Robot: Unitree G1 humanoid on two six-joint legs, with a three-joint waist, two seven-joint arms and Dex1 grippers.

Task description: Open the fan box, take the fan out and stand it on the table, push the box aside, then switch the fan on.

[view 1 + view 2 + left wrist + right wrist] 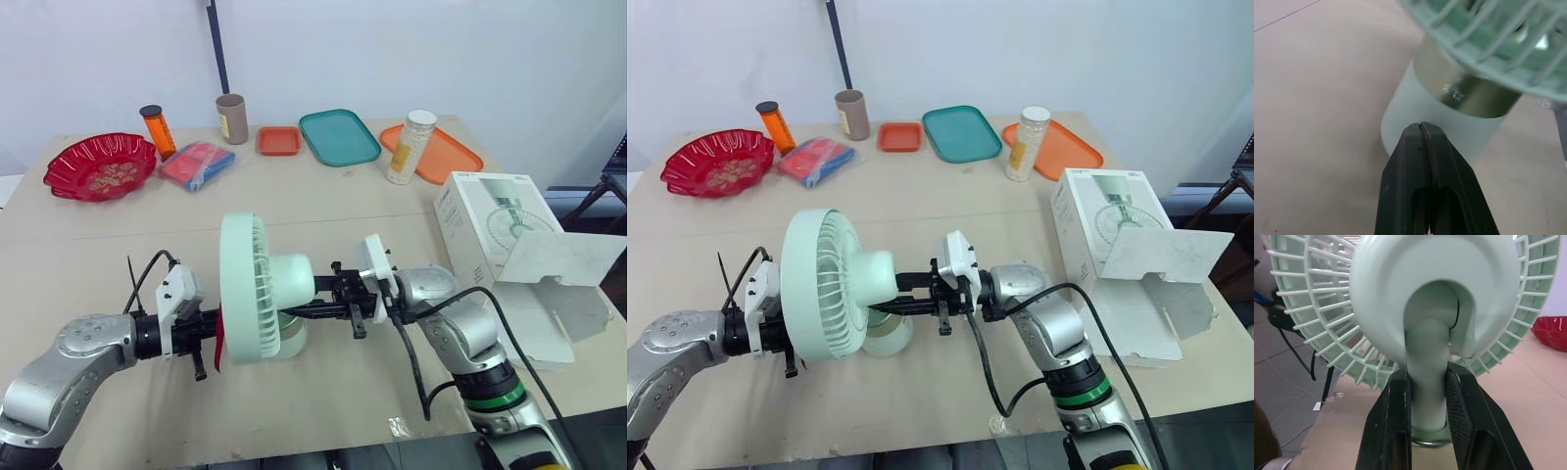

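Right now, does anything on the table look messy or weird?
Only the fan box: it sits at the table's right side with its flap hanging open. The fan stands upright, its neck held by the right gripper.

fan: mint, standing upright | box: white, flap open, at right

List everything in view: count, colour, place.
fan: 1, mint green, front centre
fan box: 1, white, open, right edge
bowl: 1, red, back left
bottle: 1, orange, beside bowl
packet: 1, red-blue, beside bowl
cup: 1, brown, back
small tray: 1, orange, back
teal tray: 1, back centre
large tray: 1, orange, back right
jar: 1, white-capped, beside large tray
table: 1, beige
left gripper: black, shut, at fan's base
right gripper: black, shut on fan's stem
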